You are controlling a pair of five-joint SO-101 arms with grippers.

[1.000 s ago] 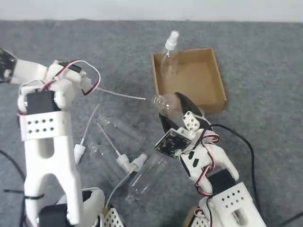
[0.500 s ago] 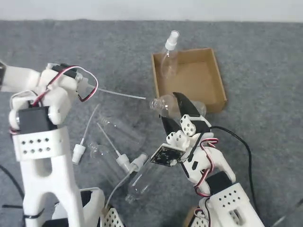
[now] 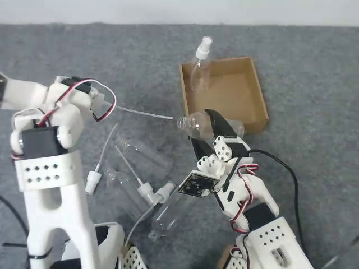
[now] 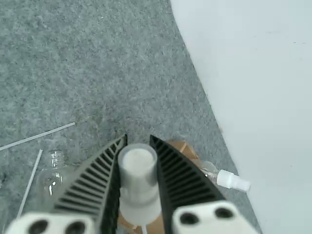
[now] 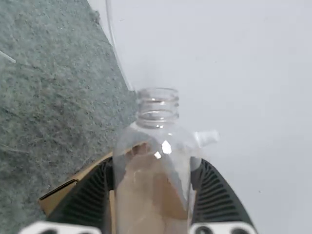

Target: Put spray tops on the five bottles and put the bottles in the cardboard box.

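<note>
**Fig. Capping stage, high + wrist views.** Your R gripper (image 5: 153, 195) is clamped on an uncapped clear bottle (image 3: 193, 123). It holds the bottle just beside the cardboard box (image 3: 259, 92), w/ the open neck toward the L arm. Your L gripper (image 4: 138, 144) pinches a spray top (image 4: 138, 175). Its dip tube (image 3: 143, 113) points at that neck, tip just short of it. Box contents: one capped bottle (image 3: 199, 70) leaning on a wall, spray head past the rim. Other clear bottles (image 3: 143, 154) & loose spray tops (image 3: 93, 180) lie on the grey carpet (image 3: 314, 67) btwn the arms.

Grey carpet (image 3: 314, 61) covers the table; a pale wall (image 3: 168, 11) stands behind.
</note>
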